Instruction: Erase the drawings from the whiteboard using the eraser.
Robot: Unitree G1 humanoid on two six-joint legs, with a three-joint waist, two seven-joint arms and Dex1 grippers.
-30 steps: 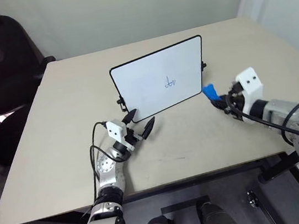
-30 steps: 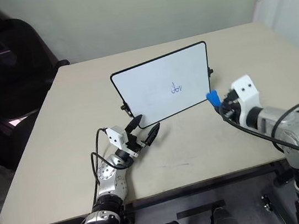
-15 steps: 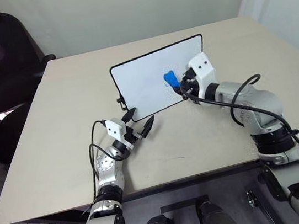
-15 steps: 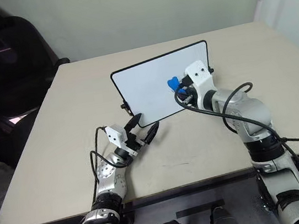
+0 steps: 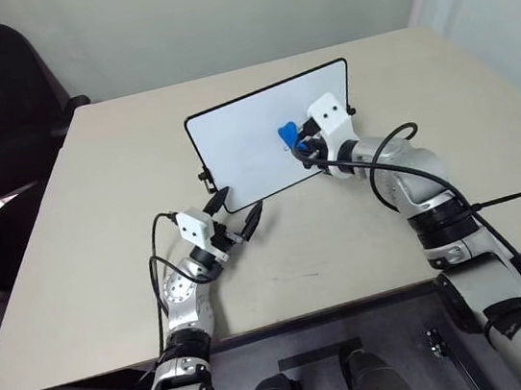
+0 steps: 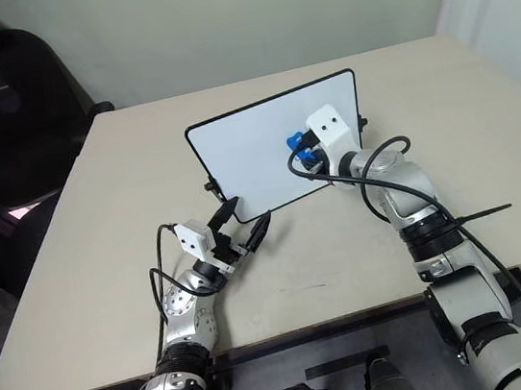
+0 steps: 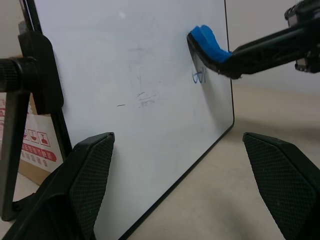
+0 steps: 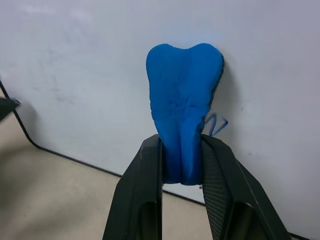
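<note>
Your right arm reaches forward and leftward to the whiteboard (image 5: 270,137), which stands propped upright on the tabletop (image 5: 119,157), long axis level. The right end effector (image 8: 181,159) is clamped on the eraser (image 8: 184,125), whose long axis points at the board, tip against the face just beside the drawings (image 7: 199,76). Your left end effector (image 5: 235,213) sits low by the board's near bottom corner, fingers spread wide, holding nothing.

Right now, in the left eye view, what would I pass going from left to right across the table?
Left gripper with its jaws open near the board's lower corner → whiteboard standing upright → blue eraser against the board's face → right gripper, jaws shut on the eraser.
</note>
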